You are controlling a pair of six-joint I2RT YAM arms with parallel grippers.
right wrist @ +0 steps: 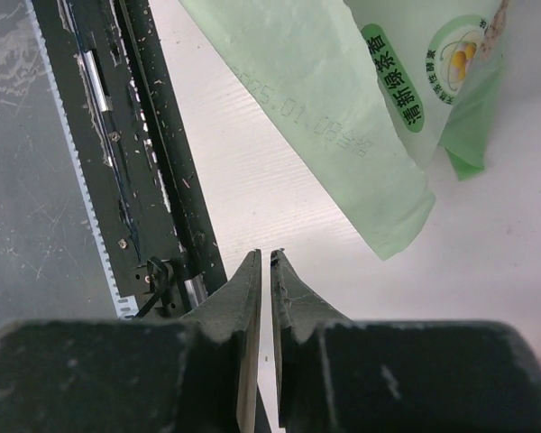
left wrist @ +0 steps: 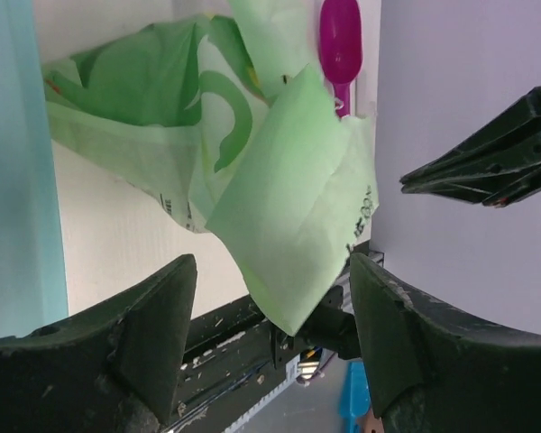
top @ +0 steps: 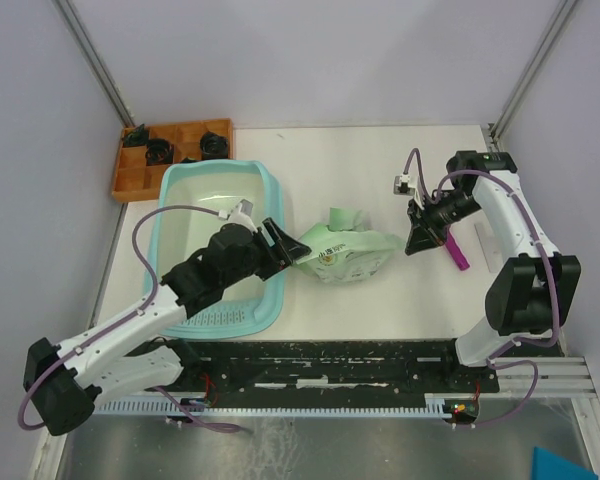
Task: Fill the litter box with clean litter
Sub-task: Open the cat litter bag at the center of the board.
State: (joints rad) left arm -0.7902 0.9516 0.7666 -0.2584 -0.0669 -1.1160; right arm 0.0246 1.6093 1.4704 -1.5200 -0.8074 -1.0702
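**A:** Where do things stand?

**B:** The litter box (top: 220, 168) lies along the table's left edge, with its grate end toward the near edge. The litter bag (top: 348, 250) lies mid-table, just right of the box. The left gripper (left wrist: 270, 334) stands wide, with a folded corner of the bag between its jaws but not pinched. The right gripper (right wrist: 264, 271) is all but closed, a thin slit between the fingers and nothing in it. It hangs on the bag's right side, near the magenta scoop (top: 457, 250) by the right edge.

**A:** What might go wrong?

**B:** My guess is that the left gripper closes on that thin flap alone. The film could then slip out or tear once the bag's weight comes on it. Lifted by one corner, the bag may sag and spill onto the table short of the rim. The left arm also lies across the box, so a swing could nudge it.

**A:** And the box itself?

**B:** It is light teal with rounded corners and a raised rim. The floor I can see looks pale and bare. I make out no clean litter in it, though the arm hides part.
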